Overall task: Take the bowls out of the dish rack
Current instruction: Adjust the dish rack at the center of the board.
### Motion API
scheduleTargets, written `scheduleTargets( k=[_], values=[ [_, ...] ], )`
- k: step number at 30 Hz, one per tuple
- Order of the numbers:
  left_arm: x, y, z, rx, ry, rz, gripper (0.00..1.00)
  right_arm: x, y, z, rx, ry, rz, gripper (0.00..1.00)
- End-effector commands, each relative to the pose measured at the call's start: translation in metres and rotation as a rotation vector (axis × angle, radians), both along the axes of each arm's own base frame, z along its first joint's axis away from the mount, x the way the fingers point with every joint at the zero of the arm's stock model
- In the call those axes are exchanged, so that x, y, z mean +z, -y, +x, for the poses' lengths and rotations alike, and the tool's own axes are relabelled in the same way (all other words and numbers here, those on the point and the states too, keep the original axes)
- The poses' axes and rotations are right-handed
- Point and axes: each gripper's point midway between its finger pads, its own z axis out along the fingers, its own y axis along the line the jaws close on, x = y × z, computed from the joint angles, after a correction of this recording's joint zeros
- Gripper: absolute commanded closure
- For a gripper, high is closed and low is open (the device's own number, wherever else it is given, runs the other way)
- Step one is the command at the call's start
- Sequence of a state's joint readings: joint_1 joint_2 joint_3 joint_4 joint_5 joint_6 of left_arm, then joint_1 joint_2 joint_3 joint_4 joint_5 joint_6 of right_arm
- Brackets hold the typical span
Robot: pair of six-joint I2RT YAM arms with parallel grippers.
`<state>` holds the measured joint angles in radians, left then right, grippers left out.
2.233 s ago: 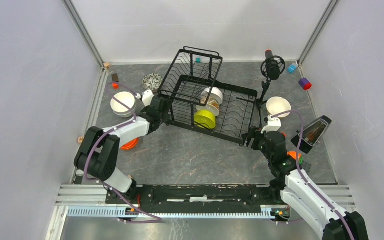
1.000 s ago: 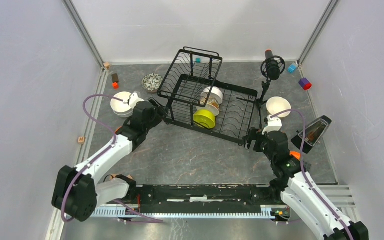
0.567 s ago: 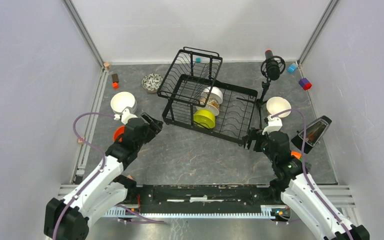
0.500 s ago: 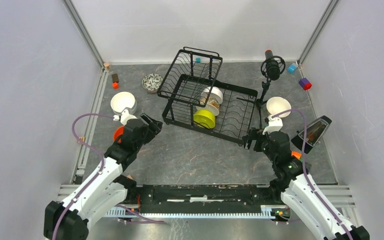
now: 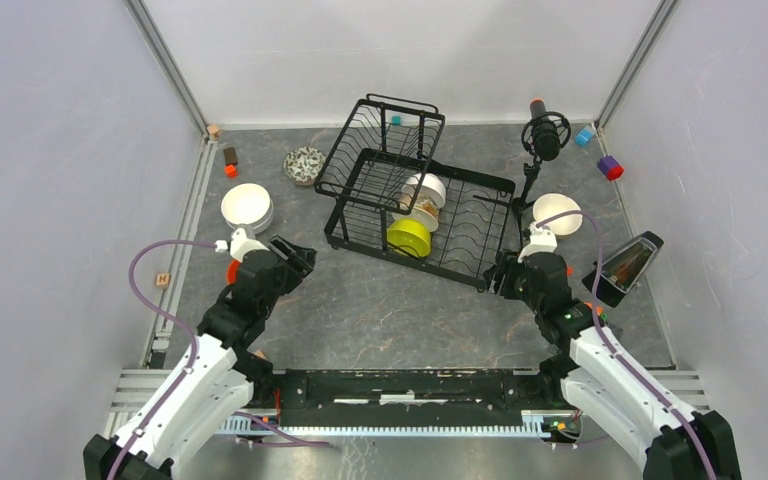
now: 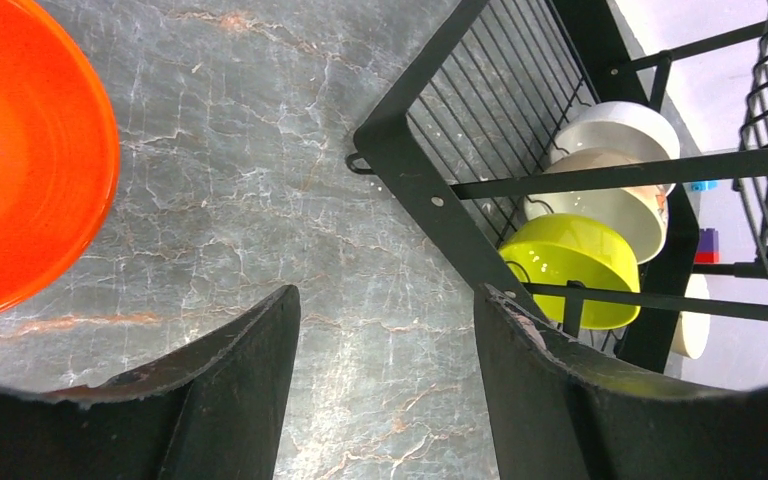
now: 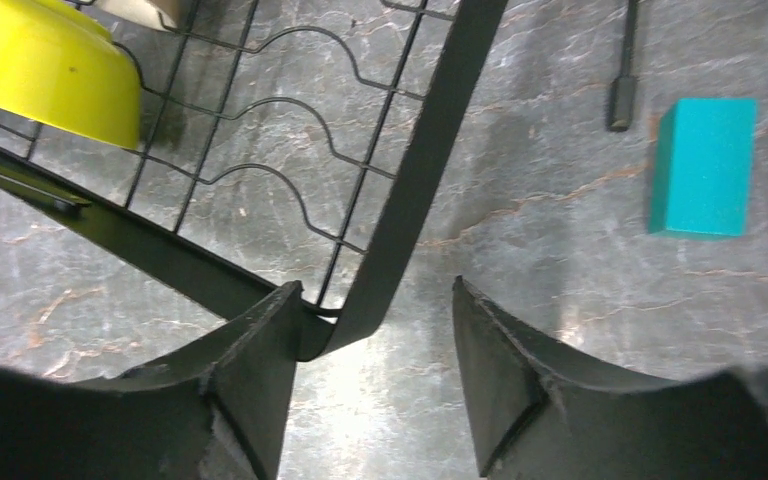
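Black wire two-tier dish rack [image 6: 425, 210]: one.
Bowls standing in the rack: three. One lime green round bowl [image 6: 570, 270], one cream bowl [image 6: 600, 205], one white ceramic bowl [image 6: 615, 125].
Left of the rack: three. One dark-patterned bowl [image 5: 304, 163], one wide white bowl [image 5: 247, 206], possibly stacked, and one bright orange bowl [image 6: 20, 150].
Right of the rack: one small white bowl [image 5: 557, 213], one black microphone on a tripod [image 5: 544, 135].

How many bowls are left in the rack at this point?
3, standing in a row in the rack: a white bowl at the far end, a cream bowl in the middle, and a lime bowl nearest the arms. Another may be hidden between them.
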<state>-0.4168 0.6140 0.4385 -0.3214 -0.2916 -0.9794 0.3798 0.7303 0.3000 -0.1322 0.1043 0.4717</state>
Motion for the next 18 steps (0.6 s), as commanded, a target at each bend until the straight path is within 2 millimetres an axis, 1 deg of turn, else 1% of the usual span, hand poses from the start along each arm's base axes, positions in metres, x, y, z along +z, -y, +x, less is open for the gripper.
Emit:
scheduleTargets(
  k=[1,4,9,13,16,18],
  values=[
    [-0.011,-0.002,-0.003,0.003,-0.019,0.015,0.30,0.012,-0.020,0.005,0.038,0.015,0.106,0.44],
    [-0.017,0.002,-0.005,-0.008,-0.025,-0.013,0.30,0.007,-0.027,-0.001,0.051,-0.001,0.162,0.55],
    [-0.023,0.004,-0.004,-0.010,-0.026,-0.021,0.31,-0.004,-0.042,-0.016,0.088,-0.048,0.257,0.65],
    [-0.025,0.006,-0.001,-0.010,-0.034,-0.022,0.31,-0.012,-0.052,-0.029,0.119,-0.082,0.292,0.68],
    [-0.027,0.008,0.002,-0.011,-0.039,-0.027,0.31,-0.016,-0.061,-0.039,0.150,-0.095,0.303,0.67],
    [-0.028,0.009,0.004,-0.011,-0.042,-0.029,0.31,-0.014,-0.068,-0.042,0.175,-0.080,0.316,0.66]
  ],
)
